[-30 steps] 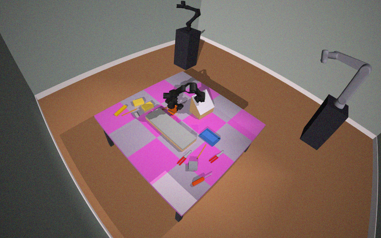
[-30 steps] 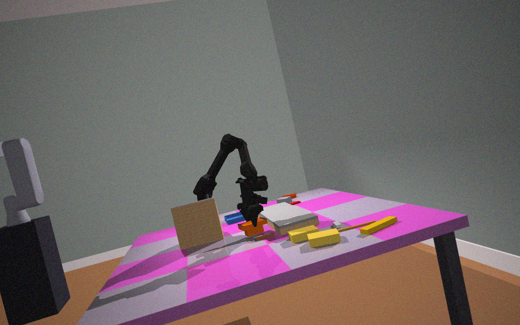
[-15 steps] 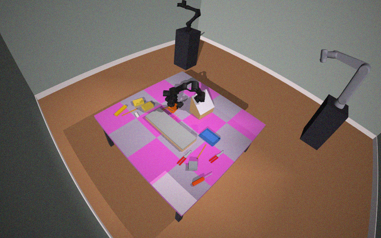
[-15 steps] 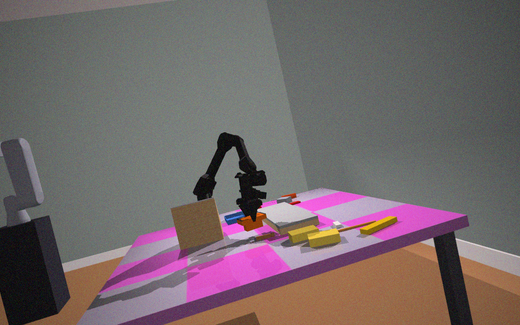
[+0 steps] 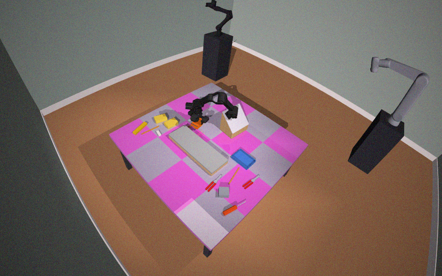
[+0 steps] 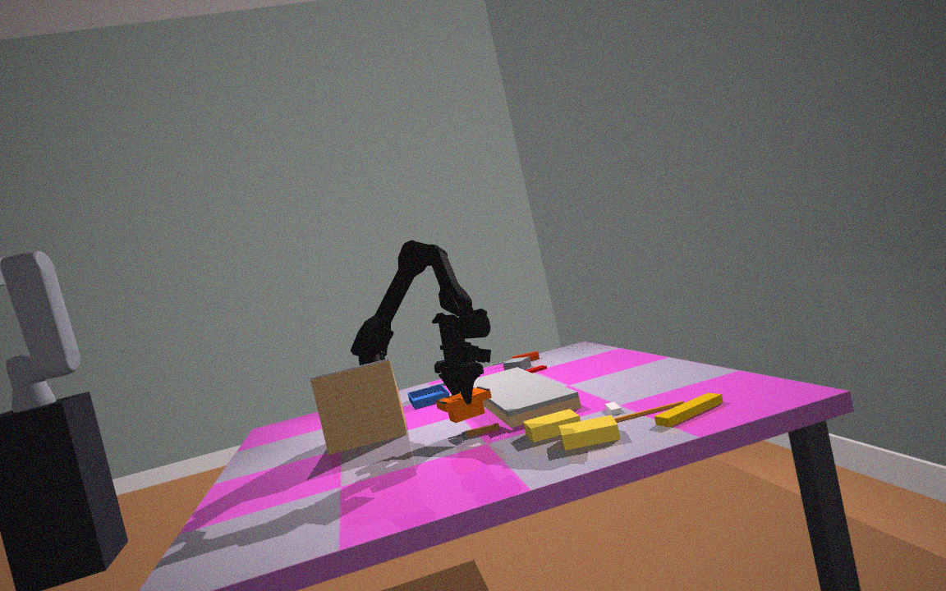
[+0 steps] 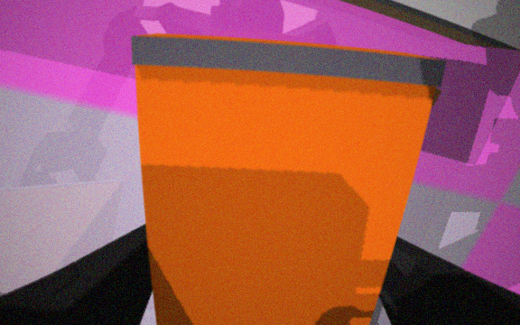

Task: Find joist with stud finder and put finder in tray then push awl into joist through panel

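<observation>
Black parallel-jaw gripper is pinching the orange block-shaped stud finder, lifting it off the table near the far-edge end of the flat grey floor panel; best keeping it level while carrying it over the panel for scanning.

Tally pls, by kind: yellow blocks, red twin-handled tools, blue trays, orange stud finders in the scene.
Yellow blocks: 3
Red twin-handled tools: 2
Blue tray: 1
Orange stud finder: 1, gripped in the end effector
Total: 7
</observation>
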Motion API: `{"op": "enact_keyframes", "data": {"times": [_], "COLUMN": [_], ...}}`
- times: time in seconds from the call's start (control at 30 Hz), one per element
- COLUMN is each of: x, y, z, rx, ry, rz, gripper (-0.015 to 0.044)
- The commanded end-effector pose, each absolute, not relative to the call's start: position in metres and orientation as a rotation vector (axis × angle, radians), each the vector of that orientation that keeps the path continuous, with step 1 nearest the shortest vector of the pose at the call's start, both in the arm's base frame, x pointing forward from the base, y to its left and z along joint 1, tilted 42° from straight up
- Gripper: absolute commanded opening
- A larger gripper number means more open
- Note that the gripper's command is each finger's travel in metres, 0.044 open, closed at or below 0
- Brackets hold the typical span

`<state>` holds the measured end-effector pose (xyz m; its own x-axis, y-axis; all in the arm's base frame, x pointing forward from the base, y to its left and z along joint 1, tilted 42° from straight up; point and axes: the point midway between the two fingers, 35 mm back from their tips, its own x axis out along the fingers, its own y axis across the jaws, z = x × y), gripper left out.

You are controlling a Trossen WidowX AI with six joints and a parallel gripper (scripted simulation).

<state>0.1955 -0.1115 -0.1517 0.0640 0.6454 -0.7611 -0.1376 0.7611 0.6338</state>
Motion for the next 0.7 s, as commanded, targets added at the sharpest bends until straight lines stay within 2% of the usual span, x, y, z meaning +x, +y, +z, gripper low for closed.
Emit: {"op": "enact_keyframes", "data": {"times": [0.0,0.67], "x": [0.1960,0.1954], "y": [-0.1145,-0.1101], "z": [-0.1528,-0.1521], "rx": [0.439,0.375], "ry": [1.394,1.420], "rz": [0.617,0.538], "gripper": [0.0000,0.0000]}}
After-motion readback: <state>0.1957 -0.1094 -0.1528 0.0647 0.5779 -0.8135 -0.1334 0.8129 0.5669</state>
